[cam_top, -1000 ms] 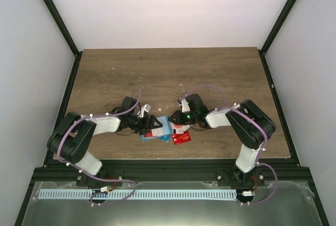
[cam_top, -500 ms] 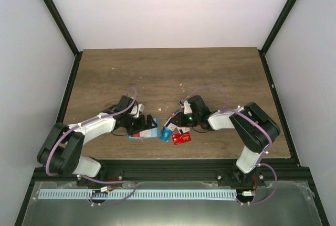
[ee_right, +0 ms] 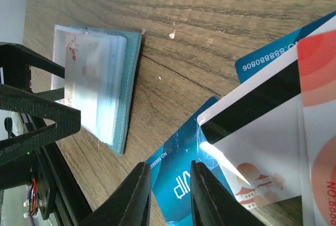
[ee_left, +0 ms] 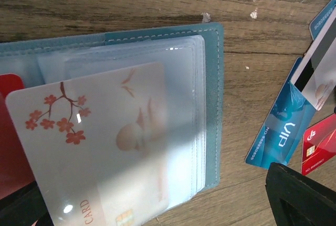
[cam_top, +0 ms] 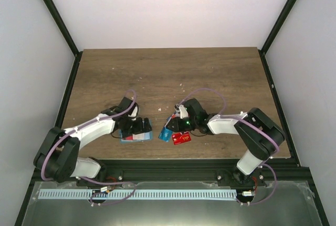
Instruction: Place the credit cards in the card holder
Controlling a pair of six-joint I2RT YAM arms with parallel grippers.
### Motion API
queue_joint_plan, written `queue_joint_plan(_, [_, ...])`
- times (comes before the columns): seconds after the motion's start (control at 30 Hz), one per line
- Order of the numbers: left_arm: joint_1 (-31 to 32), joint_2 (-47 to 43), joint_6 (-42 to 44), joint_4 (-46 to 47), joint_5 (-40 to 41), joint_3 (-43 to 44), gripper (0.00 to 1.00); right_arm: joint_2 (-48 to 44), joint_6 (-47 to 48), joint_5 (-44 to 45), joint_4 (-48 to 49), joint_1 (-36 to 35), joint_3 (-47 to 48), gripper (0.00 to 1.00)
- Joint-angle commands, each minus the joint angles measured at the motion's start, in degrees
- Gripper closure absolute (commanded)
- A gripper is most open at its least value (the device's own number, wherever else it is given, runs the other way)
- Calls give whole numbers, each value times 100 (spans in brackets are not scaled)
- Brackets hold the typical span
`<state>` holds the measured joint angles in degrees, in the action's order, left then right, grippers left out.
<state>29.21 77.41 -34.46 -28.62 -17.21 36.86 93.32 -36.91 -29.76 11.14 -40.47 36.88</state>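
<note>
The card holder [cam_top: 135,137] lies open on the table, a teal wallet [ee_left: 212,105] with clear sleeves; a white blossom card [ee_left: 94,147] sits partly in a sleeve. My left gripper [cam_top: 137,127] stands open wide above it, one black finger [ee_left: 299,194] on each side, touching nothing. To its right lie loose credit cards: a blue VIP card [ee_right: 181,184], a black-striped white card [ee_right: 262,116] and a red card [cam_top: 181,139]. My right gripper [ee_right: 170,197] hovers over the VIP card, jaws a narrow gap apart with nothing between them.
The wooden table [cam_top: 168,74] stretches away behind both arms. Its black front rail [cam_top: 168,163] runs just below the cards. A few white crumbs [cam_top: 182,85] lie behind the right gripper. Dark frame posts flank the table.
My left gripper has opened wide and moved left, and the card holder now lies further left near the front edge. My right gripper has edged toward the front over the loose cards.
</note>
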Motion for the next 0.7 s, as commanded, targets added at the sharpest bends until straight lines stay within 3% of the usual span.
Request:
queue_joint_plan(0.0, [59, 364, -110, 213, -6, 97, 0, -165, 25, 170, -282, -49, 183, 77])
queue_joint_plan(0.37, [748, 1355, -427, 72, 664, 1301, 0, -464, 70, 927, -937, -26, 214, 75])
queue_joint_plan(0.67, [758, 1006, 232, -1577, 1923, 1884, 0, -763, 169, 1019, -1147, 8, 265, 73])
